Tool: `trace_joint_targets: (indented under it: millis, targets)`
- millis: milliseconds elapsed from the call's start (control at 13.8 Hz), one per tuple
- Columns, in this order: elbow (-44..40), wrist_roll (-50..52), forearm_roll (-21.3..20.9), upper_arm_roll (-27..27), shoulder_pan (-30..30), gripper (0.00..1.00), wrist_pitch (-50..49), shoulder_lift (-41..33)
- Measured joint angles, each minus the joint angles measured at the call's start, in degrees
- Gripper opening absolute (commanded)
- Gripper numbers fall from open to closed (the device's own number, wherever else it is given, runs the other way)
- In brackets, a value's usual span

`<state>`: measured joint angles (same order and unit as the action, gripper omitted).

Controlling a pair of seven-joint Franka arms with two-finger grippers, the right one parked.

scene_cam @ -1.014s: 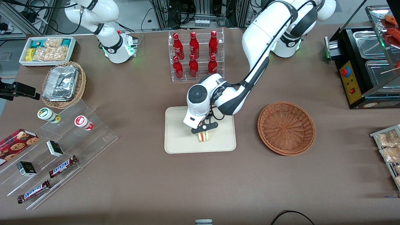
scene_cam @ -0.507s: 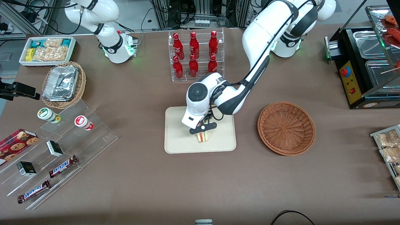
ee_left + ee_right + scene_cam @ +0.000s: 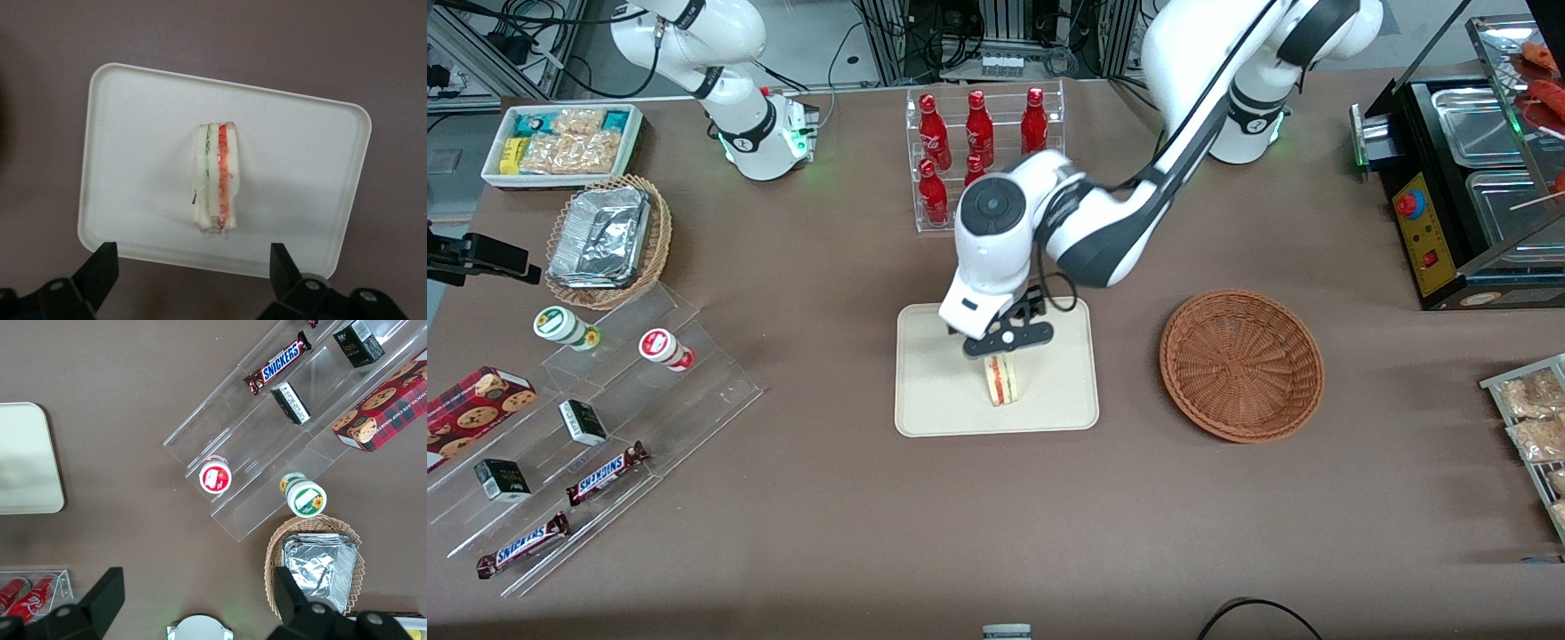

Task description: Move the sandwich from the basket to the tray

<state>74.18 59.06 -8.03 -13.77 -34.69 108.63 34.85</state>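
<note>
The sandwich [image 3: 1002, 381] stands on its edge on the cream tray [image 3: 934, 400], near the tray's middle. It is a white bread wedge with red and green filling lines; it also shows in the left wrist view [image 3: 215, 179] on the tray [image 3: 133, 133]. My left gripper [image 3: 1003, 347] hangs above the sandwich, open and empty, its black fingers [image 3: 100, 270] spread wide and clear of the bread. The reddish-brown wicker basket [image 3: 1240, 364] sits empty beside the tray, toward the working arm's end of the table.
A clear rack of red bottles [image 3: 978, 151] stands farther from the front camera than the tray. A lighter wicker basket with foil trays [image 3: 607, 238], a white snack bin [image 3: 563, 142] and a clear stepped stand with snacks [image 3: 596, 427] lie toward the parked arm's end.
My left gripper has let go of the sandwich and risen straight up off it. The sandwich stays standing on the tray.
</note>
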Motion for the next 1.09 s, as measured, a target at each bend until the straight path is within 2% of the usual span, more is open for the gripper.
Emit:
trace_joint_targets:
  millis: [217, 435, 1087]
  targets:
    - [0.04, -0.85, 0.02, 0.69, 1.59, 1.0, -3.88, -3.14]
    - [0.26, -4.31, 0.06, 0.94, 7.59, 1.0, -6.44, -4.84]
    - [7.14, -34.2, 2.91, 0.98, 23.49, 1.0, -14.77, -14.98]
